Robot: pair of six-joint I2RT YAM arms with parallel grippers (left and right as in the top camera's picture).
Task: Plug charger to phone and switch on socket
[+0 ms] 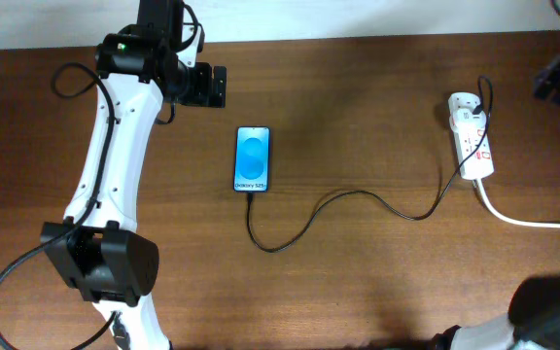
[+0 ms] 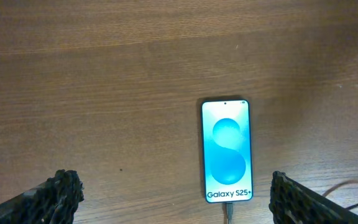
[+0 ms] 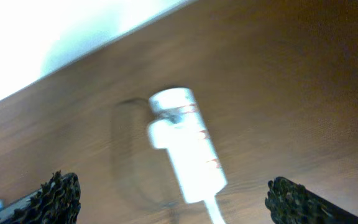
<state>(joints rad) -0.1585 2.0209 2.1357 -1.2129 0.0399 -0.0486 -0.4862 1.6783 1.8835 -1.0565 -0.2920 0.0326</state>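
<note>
- slim blue-screen black-edged phone (image 1: 252,158) flat on brown wooden table (image 1: 358,78); left wrist view reads "Galaxy S25+"
- thin black charger cable (image 1: 338,199) meets phone's bottom edge, runs right to white plastic power strip (image 1: 472,136)
- strip blurred in right wrist view, red marks unreadable
- left gripper (image 2: 179,205) fingers wide apart, empty
- right gripper (image 3: 176,202) fingers apart, empty

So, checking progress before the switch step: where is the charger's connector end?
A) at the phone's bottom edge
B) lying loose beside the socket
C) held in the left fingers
A: the charger meets the phone at its bottom edge, just under the Galaxy text.
</note>
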